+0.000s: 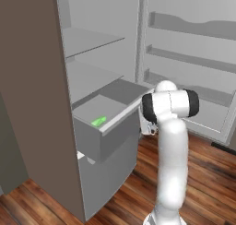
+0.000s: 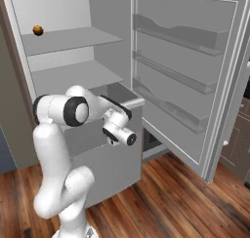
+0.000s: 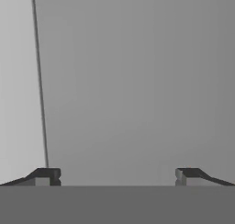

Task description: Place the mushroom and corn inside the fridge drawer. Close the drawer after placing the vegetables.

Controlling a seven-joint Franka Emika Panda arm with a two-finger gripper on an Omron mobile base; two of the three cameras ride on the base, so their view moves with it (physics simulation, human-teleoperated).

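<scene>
The fridge drawer (image 1: 117, 141) stands pulled out of the open fridge, its grey bar handle (image 2: 134, 103) across the front. Inside it lies a small green thing (image 1: 98, 121), the corn by its look. A small brown round thing (image 2: 38, 30), probably the mushroom, rests on the upper shelf at the back left. My gripper (image 3: 117, 175) is open, fingertips wide apart with nothing between them, pointing at a flat grey surface very close ahead. In the base views the hand (image 2: 118, 126) hangs just in front of the drawer's front wall, below the handle.
The fridge door (image 2: 195, 86) is swung wide open to the right, with three door racks. Flat grey shelves (image 1: 87, 39) sit above the drawer. A brown cabinet wall (image 1: 32, 90) flanks the fridge on the left. Wooden floor (image 2: 176, 198) lies below.
</scene>
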